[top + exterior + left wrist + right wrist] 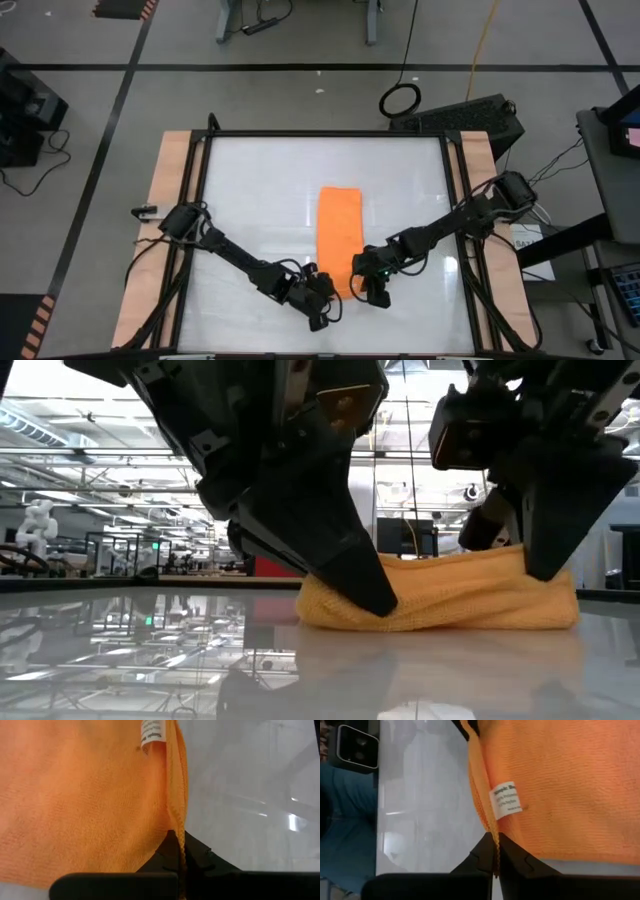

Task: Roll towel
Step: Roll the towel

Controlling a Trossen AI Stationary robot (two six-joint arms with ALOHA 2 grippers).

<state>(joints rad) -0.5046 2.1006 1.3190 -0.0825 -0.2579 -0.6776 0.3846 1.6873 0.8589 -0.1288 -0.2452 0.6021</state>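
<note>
Where the two dark arms converge at the near edge of the glossy white worktop, the towel lies as a long, narrow orange strip running away from them toward the middle of the surface, folded lengthwise. The left end effector sits at the strip's near left corner and the right end effector at its near right corner, one on either side of the cloth's near end. In the left wrist view the dark fingers are pressed together with the towel's stitched edge caught between them; the right wrist view shows the same, fingers closed tight on a thin hem of cloth. Each is pinching the towel. A small white care label shows on the fabric near the gripped edge, its print too small to read. From the low view, the near end of the towel is bunched into a low, thick mound resting on the worktop, with both end effectors bearing down on it from above. Wooden strips border the worktop on both sides.
</note>
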